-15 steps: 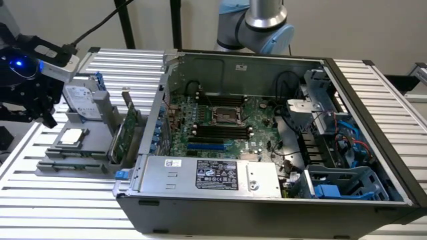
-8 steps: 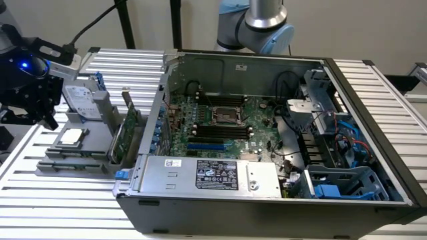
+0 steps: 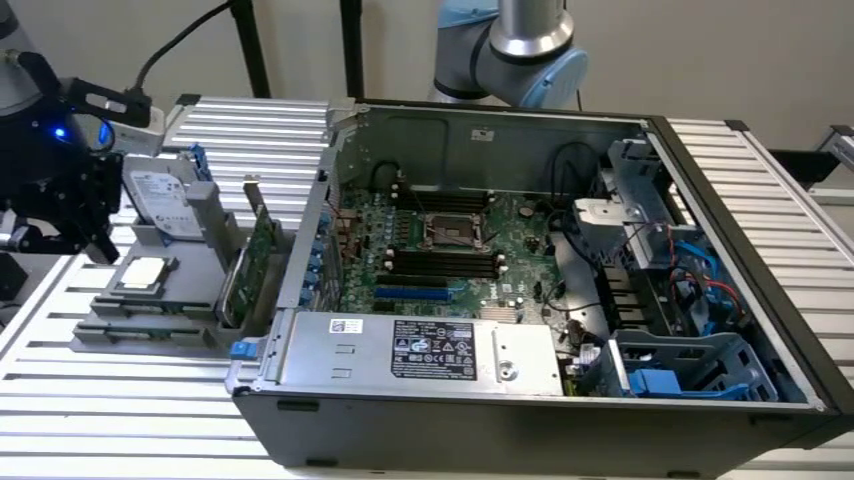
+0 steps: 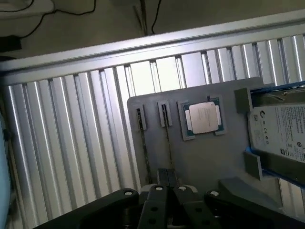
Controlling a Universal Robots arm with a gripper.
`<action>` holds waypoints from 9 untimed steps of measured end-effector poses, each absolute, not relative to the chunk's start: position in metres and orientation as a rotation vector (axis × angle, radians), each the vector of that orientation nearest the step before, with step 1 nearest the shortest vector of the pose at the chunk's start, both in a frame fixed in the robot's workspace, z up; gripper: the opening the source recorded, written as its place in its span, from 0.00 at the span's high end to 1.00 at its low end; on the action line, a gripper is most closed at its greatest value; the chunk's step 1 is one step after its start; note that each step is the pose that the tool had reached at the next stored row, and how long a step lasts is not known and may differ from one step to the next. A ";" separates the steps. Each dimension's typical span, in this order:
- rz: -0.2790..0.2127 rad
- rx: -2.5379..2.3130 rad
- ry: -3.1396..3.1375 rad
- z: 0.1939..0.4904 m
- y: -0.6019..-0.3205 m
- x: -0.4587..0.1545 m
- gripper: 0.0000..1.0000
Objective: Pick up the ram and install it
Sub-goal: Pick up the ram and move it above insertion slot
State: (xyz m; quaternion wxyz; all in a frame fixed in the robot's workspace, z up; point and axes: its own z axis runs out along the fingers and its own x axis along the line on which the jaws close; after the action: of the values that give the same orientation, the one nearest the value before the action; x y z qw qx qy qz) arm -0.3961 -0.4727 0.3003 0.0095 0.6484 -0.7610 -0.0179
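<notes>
Hovering over the tray (image 4: 200,157), gripper (image 3: 60,215) is hanging near ram (image 4: 167,143). Processor (image 4: 203,118) and hard drive (image 4: 281,133) are lying alongside. Jaws: cannot tell.

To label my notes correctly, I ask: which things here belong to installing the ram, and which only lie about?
For the job:
- ram, apparently the thin stick on edge in the grey tray
- gripper, close to it
- black memory slots

Only lying about:
- processor chip
- hard drive
- expansion card
- power supply
</notes>
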 end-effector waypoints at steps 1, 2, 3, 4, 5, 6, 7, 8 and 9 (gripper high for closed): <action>-0.055 2.046 -2.359 0.300 -0.473 -0.396 1.00; -0.053 2.068 -2.341 0.299 -0.473 -0.396 1.00; -0.051 2.088 -2.324 0.298 -0.473 -0.396 1.00; -0.049 2.107 -2.309 0.298 -0.473 -0.396 1.00; -0.046 2.127 -2.292 0.297 -0.473 -0.396 1.00; -0.044 2.143 -2.279 0.296 -0.473 -0.396 1.00; -0.041 2.158 -2.267 0.295 -0.473 -0.396 1.00; -0.039 2.170 -2.257 0.295 -0.473 -0.396 1.00; -0.037 2.181 -2.248 0.294 -0.473 -0.396 1.00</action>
State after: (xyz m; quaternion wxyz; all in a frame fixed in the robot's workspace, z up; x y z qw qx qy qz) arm -0.3961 -0.4732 0.2939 0.0045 0.6963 -0.7177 -0.0118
